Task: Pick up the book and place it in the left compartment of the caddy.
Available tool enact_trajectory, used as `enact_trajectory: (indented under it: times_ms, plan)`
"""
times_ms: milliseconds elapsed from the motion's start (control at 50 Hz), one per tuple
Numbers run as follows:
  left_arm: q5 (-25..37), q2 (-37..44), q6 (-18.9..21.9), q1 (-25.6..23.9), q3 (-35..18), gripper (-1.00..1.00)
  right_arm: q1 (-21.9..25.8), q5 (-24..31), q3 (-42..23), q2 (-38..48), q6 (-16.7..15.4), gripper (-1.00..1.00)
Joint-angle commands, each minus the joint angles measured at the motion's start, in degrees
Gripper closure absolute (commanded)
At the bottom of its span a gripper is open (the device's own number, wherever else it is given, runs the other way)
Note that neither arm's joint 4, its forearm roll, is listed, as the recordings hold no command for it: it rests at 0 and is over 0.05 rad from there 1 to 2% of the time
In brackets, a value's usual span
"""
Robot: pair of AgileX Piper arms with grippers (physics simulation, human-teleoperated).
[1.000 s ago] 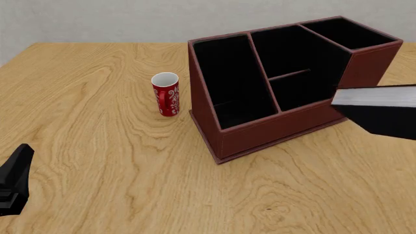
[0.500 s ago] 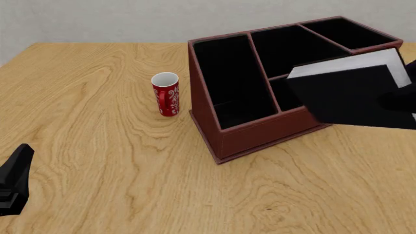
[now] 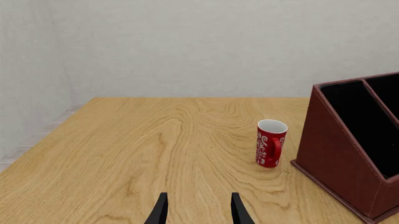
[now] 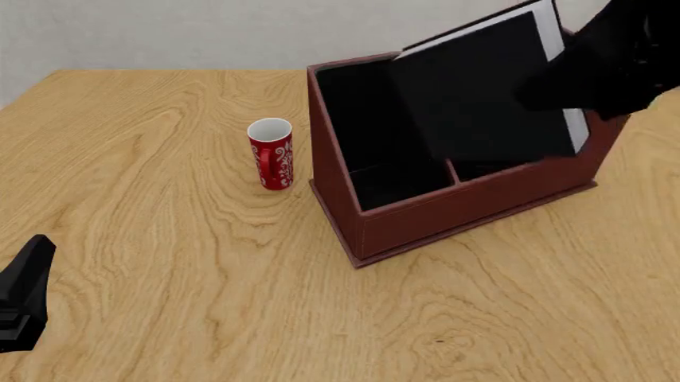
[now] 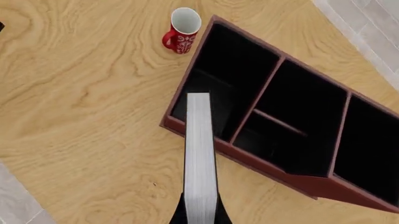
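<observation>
While clamped in the right pincer (image 5: 199,215), the book (image 4: 483,87) hangs tilted above the caddy (image 4: 425,219), over its left compartment (image 5: 215,88) and middle sections. Red-and-white cup (image 4: 271,153) stands beside caddy on bench (image 4: 159,239). Left pincer (image 3: 197,210) apart, holding nothing.

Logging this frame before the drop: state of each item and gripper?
book: held in the air, tilted, above the caddy
right gripper: shut on the book
left gripper: open, holding nothing
caddy: upright on the table
left compartment: nothing in it
cup: upright, apart from the caddy
</observation>
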Motion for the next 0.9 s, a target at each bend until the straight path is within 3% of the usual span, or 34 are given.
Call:
enact_trajectory:
  times_ms: [20,60,100,120,140,180,200,220,260,360,380,400,520,540,900]
  plan:
    - [0.0,0.0,0.0,0.0,0.0,-1.0,1.5,0.0,-4.6,4.1,6.5,1.0]
    - [0.0,0.0,0.0,0.0,0.0,-1.0,2.9,0.0,-5.2,4.6,8.8,1.0]
    - [0.0,0.0,0.0,0.0,0.0,-1.0,2.8,0.0,-4.8,5.2,8.3,1.0]
    - [0.0,0.0,0.0,0.0,0.0,-1.0,4.9,0.0,-5.2,5.5,10.8,1.0]
    - [0.0,0.0,0.0,0.0,0.0,-1.0,3.6,0.0,-4.9,5.9,9.2,1.0]
    - [0.0,0.0,0.0,0.0,0.0,-1.0,4.2,0.0,-5.0,6.5,10.0,1.0]
    - [0.0,0.0,0.0,0.0,0.0,-1.0,2.4,0.0,-4.3,7.0,8.0,1.0]
    - [0.0,0.0,0.0,0.0,0.0,-1.0,3.7,0.0,-4.8,7.3,9.9,1.0]
    - [0.0,0.0,0.0,0.0,0.0,-1.0,2.2,0.0,-4.6,8.0,8.3,1.0]
    - [0.0,0.0,0.0,0.0,0.0,-1.0,0.9,0.0,-5.4,9.2,8.1,1.0]
    - [0.0,0.0,0.0,0.0,0.0,-1.0,-0.5,0.0,-4.6,9.3,6.4,1.0]
    - [0.0,0.0,0.0,0.0,0.0,-1.0,-0.2,0.0,-5.2,9.4,7.3,1.0]
    - [0.0,0.0,0.0,0.0,0.0,-1.0,-1.0,0.0,-5.1,10.1,6.0,1.0]
    - [0.0,0.0,0.0,0.0,0.0,-1.0,-2.6,0.0,-5.3,10.6,4.6,1.0]
    - [0.0,0.0,0.0,0.0,0.0,-1.0,-2.3,0.0,-7.9,14.3,5.3,1.0]
